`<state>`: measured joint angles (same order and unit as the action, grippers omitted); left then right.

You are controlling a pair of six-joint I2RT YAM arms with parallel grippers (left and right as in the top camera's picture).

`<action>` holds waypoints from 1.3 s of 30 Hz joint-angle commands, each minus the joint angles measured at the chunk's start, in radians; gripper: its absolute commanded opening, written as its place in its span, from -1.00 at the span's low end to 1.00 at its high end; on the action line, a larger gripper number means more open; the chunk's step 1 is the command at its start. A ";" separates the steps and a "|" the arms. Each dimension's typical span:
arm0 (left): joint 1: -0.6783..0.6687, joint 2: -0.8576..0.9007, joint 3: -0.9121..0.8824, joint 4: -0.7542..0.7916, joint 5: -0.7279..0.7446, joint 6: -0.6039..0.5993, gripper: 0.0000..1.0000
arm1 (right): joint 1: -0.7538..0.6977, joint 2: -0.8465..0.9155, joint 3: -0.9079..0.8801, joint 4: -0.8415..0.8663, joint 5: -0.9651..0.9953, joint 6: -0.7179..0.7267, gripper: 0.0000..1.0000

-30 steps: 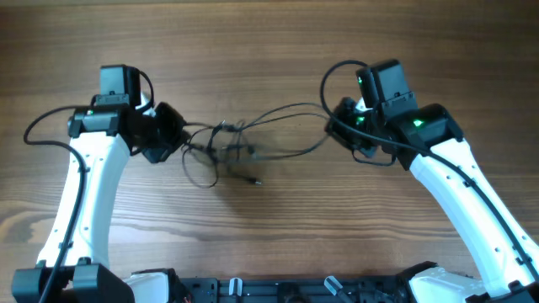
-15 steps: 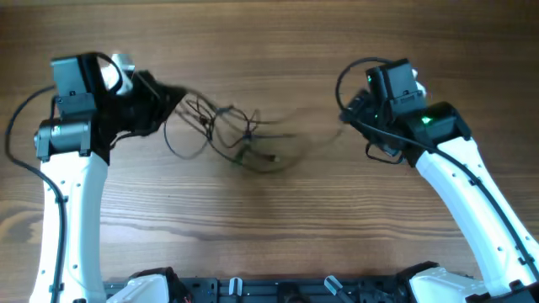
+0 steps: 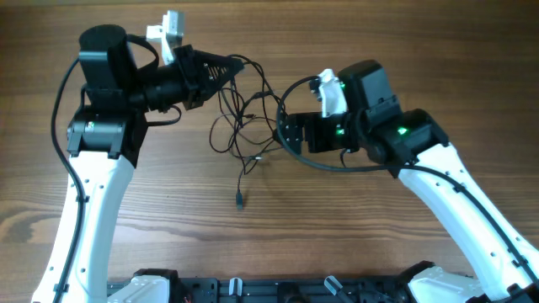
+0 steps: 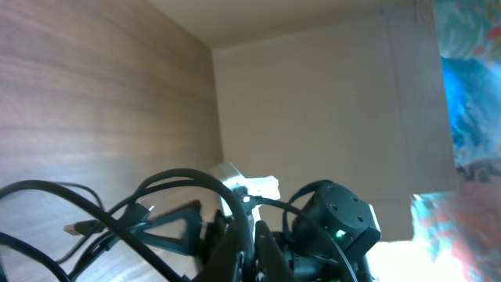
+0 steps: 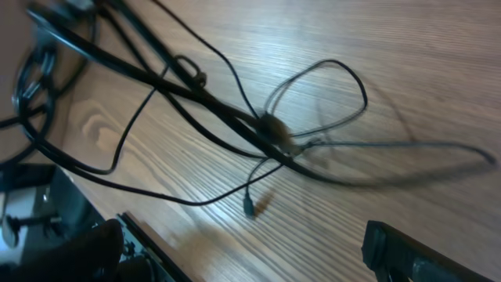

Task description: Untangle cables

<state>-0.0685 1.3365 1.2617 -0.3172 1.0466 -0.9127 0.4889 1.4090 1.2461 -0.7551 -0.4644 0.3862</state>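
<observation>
The cables (image 3: 244,126) are thin black wires that hang as a loose tangle from my left gripper (image 3: 229,69), which is raised above the table and shut on a strand. One plug end (image 3: 240,200) dangles lowest. In the left wrist view the closed fingers (image 4: 270,252) pinch a black wire, and the cables' loops (image 4: 117,207) spread out to the left. My right gripper (image 3: 286,133) stands wide open just right of the tangle, holding nothing. From the right wrist the knotted cables (image 5: 274,129) and a plug end (image 5: 248,208) lie ahead of my open gripper (image 5: 250,262).
The wooden tabletop (image 3: 379,244) stretches all around. A thicker black cord (image 3: 324,164) loops over the right arm. The arm bases and a black rail (image 3: 278,290) sit along the near edge.
My right gripper has let go of its strand, opened wide and moved left toward the tangle. The left arm has risen and swung right, lifting the cables so that they hang.
</observation>
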 commanded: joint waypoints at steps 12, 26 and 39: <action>-0.045 -0.013 0.015 -0.077 0.057 0.027 -0.92 | 0.028 0.178 0.005 0.219 0.053 0.092 -0.91; -0.048 0.013 0.014 -0.653 -1.004 0.121 -0.69 | 0.027 -0.234 0.005 0.313 0.099 0.380 -0.91; -0.047 0.132 0.014 -0.647 -0.812 0.308 0.06 | 0.027 -0.143 0.005 0.075 0.297 0.521 -0.56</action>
<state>-0.1181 1.4590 1.2823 -1.0092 -0.0505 -0.8040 0.5156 1.2091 1.2442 -0.7101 0.0063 0.8917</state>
